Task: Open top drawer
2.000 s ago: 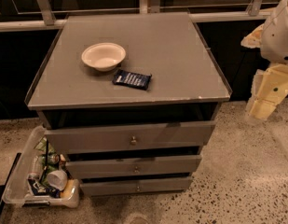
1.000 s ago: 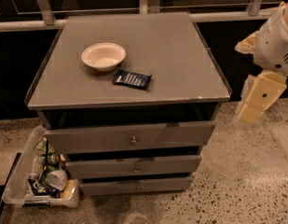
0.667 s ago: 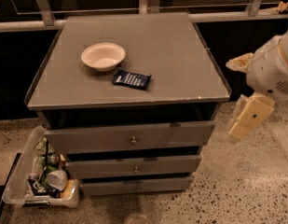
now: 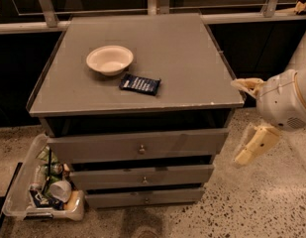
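Observation:
The top drawer (image 4: 103, 147) is the widest grey front of three, just under the cabinet top, with a small round metal knob (image 4: 141, 149) at its centre. A dark gap shows above the front. Two shallower drawer fronts (image 4: 142, 176) sit below it. My gripper (image 4: 252, 146) is cream-coloured and hangs to the right of the cabinet, at about the top drawer's height. It is clear of the front and well right of the knob, touching nothing.
A white bowl (image 4: 109, 59) and a dark snack packet (image 4: 139, 84) lie on the grey cabinet top (image 4: 192, 58). A clear bin of trash (image 4: 43, 187) stands on the speckled floor at the cabinet's left. A railing and dark glass run behind.
My arm has come down and leftward, from high at the right edge to beside the cabinet's right side at drawer height. The drawers, bowl and packet have not moved.

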